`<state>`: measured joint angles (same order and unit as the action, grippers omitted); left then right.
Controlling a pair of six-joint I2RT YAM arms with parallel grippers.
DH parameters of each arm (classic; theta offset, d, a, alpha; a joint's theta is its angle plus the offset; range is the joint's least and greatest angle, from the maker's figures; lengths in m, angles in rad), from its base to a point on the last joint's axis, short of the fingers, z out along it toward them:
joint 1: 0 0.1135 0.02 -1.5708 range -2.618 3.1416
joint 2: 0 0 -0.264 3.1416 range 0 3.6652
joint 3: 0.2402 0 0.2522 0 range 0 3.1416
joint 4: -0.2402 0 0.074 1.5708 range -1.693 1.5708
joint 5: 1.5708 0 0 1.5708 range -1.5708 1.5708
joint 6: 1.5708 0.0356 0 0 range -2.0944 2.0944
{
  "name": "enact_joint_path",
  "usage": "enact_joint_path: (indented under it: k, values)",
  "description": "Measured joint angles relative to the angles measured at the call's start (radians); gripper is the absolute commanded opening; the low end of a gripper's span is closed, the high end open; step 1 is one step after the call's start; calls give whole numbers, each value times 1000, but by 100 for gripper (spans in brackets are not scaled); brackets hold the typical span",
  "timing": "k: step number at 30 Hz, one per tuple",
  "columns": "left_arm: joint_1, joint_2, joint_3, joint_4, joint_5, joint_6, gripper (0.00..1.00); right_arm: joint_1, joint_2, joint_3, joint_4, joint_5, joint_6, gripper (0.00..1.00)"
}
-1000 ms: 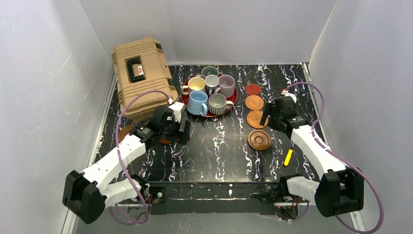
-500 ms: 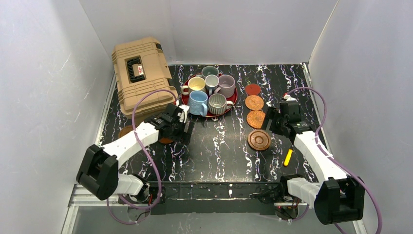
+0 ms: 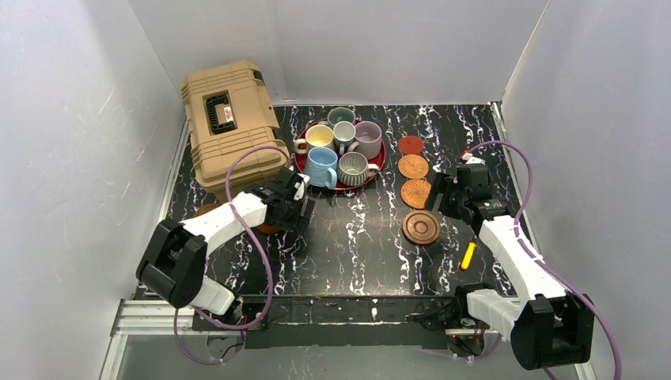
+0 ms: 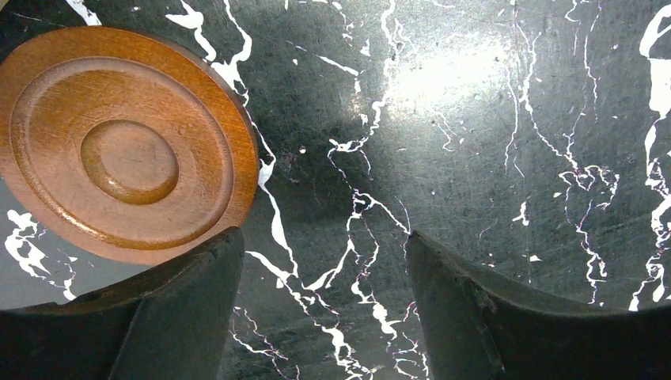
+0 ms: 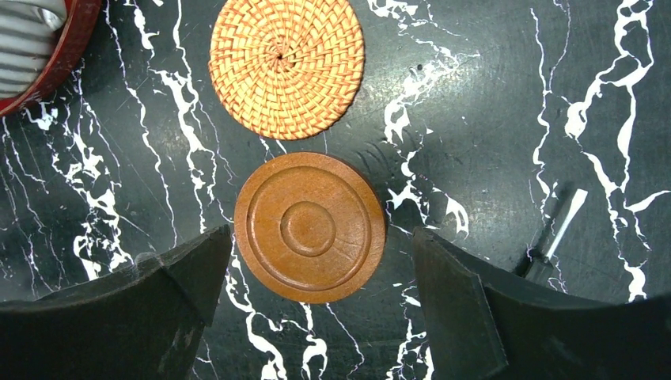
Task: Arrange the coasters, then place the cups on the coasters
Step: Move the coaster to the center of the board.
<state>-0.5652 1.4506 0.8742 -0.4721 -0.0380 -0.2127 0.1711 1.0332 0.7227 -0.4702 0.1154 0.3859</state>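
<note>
Since a second ago the left arm's elbow has swung inward. Its left claw (image 4: 323, 241) hangs open and empty over bare table (image 4: 490, 119); the wood coaster (image 4: 126, 150) lies just left, outside the jaws. The right claw (image 5: 322, 236), wide, hovers near a second wood coaster (image 5: 309, 227).

Black, white-veined table (image 3: 356, 237), tan hard case (image 3: 229, 127) at upper left, red round tray (image 3: 380, 165) at upper centre, to its right a descending column of pinkish-red coaster (image 3: 411, 145), woven orange coaster (image 3: 413, 166), second woven coaster (image 3: 416, 193), ringed brown wooden coaster (image 3: 421, 226), yellow-handled tool (image 3: 468, 255) at lower right, partly hidden wooden disc (image 3: 204, 211) at left.
</note>
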Motion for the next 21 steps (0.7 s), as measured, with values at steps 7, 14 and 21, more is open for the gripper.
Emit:
enact_joint_path:
  k: [7, 14, 21]
  values:
    - [0, 37, 27, 5, 0, 4, 70, 0, 0, 0, 0, -18, 0, 93]
    - [0, 80, 32, 7, 3, 10, 69, 0, -12, 0, -2, -22, 0, 93]
    - [0, 96, 34, 7, 9, 11, 69, 0, -32, -2, -4, -40, 3, 98]
